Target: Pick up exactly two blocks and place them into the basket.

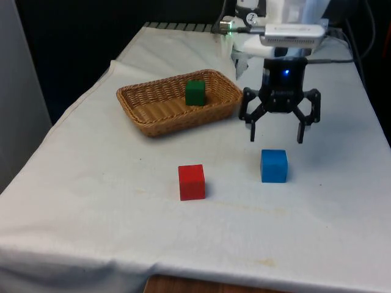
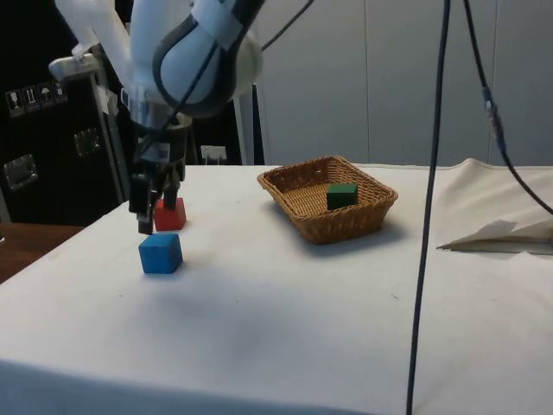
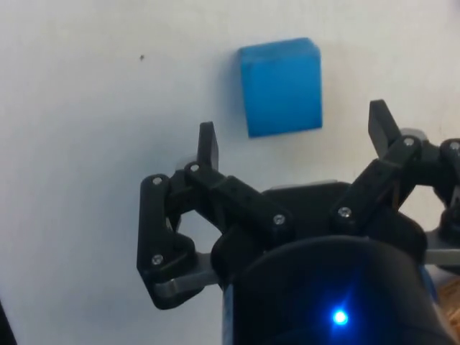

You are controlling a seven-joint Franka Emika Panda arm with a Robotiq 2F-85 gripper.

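I hold the gripper [image 1: 276, 133] above the blue block [image 1: 274, 165], fingers spread wide and empty, tips not yet at the block's height. The green block [image 1: 195, 93] already lies in the basket [image 1: 142, 105]; the red block [image 1: 192, 181] sits on the cloth, well apart from the blue one. In the wrist view the blue block [image 3: 282, 86] lies ahead of the fingertip line, not yet between the fingers. Descending from here brings the fingers down on either side of the block. I judge that no correction toward the block is required first.
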